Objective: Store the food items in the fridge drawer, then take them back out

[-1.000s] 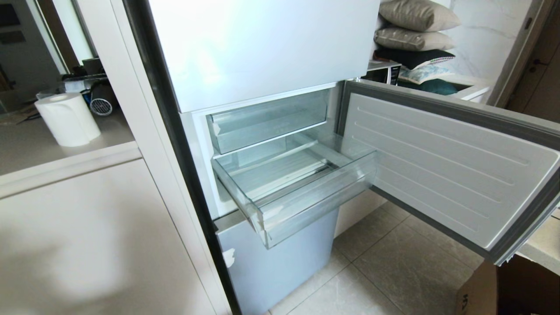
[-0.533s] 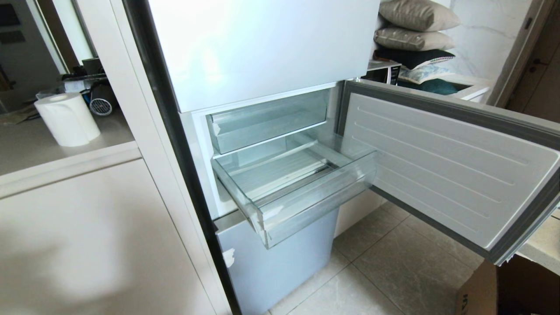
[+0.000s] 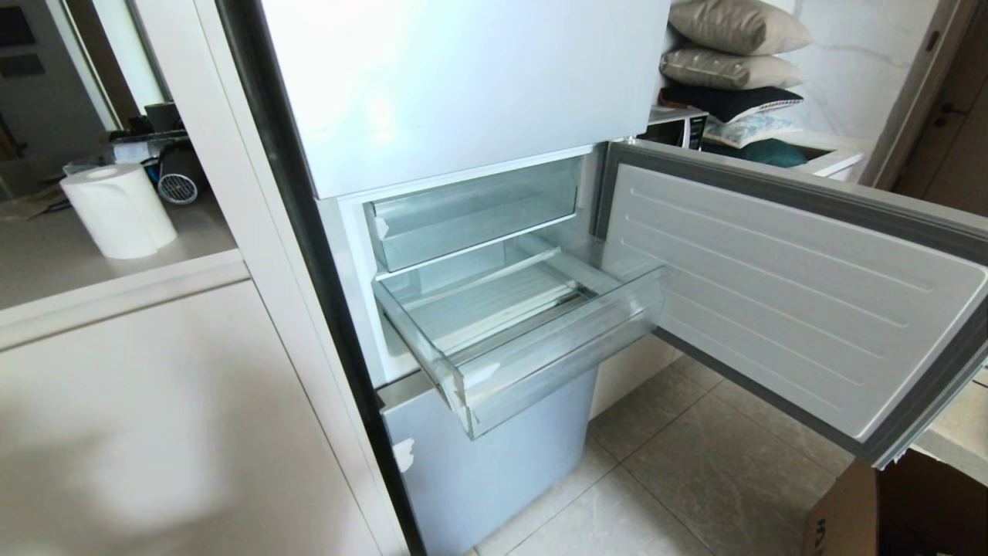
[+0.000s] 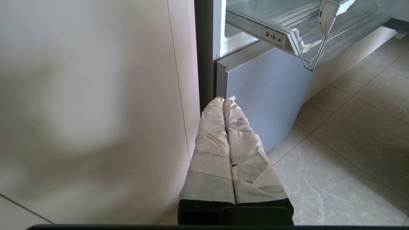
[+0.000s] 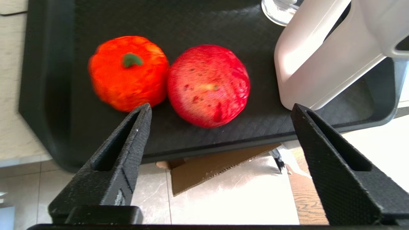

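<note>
Fingers [image 5: 335,169] spread wide, empty, near fruits [image 5: 207,84]

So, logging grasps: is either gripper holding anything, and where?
Nothing held. Right gripper is open, empty, near the red fruit; left gripper is shut on nothing.

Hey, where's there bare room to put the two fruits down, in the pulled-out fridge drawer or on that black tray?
The pulled-out drawer shows bare ribbed floor from wall to wall. The black tray is crowded on one side, where the red fruit touches the orange fruit near a white jug; its bare strip is beyond the orange fruit.
</note>
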